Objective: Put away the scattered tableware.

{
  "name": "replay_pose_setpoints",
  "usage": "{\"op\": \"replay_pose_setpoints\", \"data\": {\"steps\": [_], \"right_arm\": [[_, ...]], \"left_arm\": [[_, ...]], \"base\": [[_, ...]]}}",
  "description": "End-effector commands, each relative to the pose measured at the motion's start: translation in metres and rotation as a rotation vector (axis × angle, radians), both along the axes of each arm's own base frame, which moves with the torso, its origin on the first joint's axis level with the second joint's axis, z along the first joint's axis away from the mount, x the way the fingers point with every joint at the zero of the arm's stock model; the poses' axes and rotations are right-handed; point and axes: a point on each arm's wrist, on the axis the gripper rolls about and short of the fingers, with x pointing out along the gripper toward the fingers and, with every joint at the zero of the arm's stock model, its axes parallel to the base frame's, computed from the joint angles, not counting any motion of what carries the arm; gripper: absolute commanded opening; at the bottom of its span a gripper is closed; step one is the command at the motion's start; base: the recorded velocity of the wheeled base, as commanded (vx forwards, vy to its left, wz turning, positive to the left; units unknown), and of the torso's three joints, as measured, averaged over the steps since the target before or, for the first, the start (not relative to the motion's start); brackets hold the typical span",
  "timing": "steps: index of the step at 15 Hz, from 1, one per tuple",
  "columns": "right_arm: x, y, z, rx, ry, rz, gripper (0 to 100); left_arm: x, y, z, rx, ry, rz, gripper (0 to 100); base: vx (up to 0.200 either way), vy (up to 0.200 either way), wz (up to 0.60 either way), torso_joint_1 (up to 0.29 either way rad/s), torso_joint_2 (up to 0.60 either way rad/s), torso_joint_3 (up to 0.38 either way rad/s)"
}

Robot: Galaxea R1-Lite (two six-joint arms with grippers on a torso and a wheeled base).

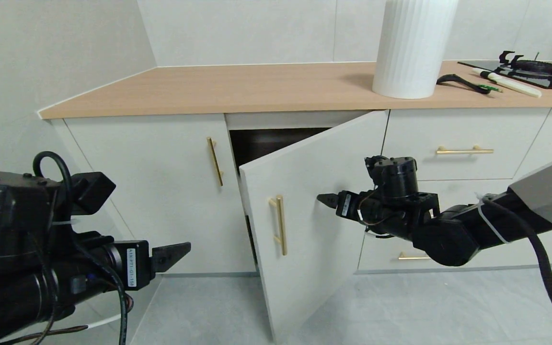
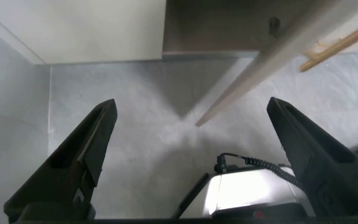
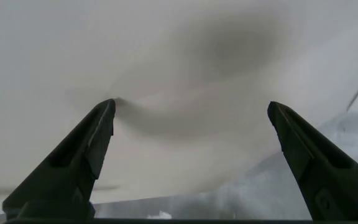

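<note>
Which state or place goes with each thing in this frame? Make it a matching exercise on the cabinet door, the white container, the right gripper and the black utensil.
Things:
1. cabinet door
2. white ribbed container
3. right gripper
4. black utensil

States or places:
A. lying on the countertop between the container and the stove
B. swung partly open
C. standing upright on the countertop
D. open, close to the door's front face

Pairs: 1-B, 2-C, 3-D, 4-A

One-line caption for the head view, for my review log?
Open right gripper faces the partly open cabinet door; left gripper hangs low nearby.
</note>
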Motion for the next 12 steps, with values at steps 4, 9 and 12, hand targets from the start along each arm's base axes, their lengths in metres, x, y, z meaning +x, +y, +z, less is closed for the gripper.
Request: {"op": "replay_pose_setpoints", "data": {"steps": [4, 9, 12], "right_arm": [[0.002, 0.002, -0.003, 0.013, 0.011, -0.008, 100], [0.025, 0.011, -0.007, 0.043, -0.019, -0.142, 100], [0.034, 0.014, -0.010, 0.034, -0.037, -0.194, 100]], "left_arm": [[-0.001, 0.000, 0.000, -0.001, -0.001, 0.000, 100], [-0.001, 0.001, 0.000, 0.002, 0.002, 0.001, 100], [0.000, 0.000, -0.001, 0.003, 0.007, 0.000, 100]], "base": [[0.050, 0.000, 0.00, 0.003, 0.00, -0.001], [0.000, 0.000, 0.00, 0.000, 0.00, 0.000], [0.000, 0.000, 0.00, 0.000, 0.00, 0.000]]}}
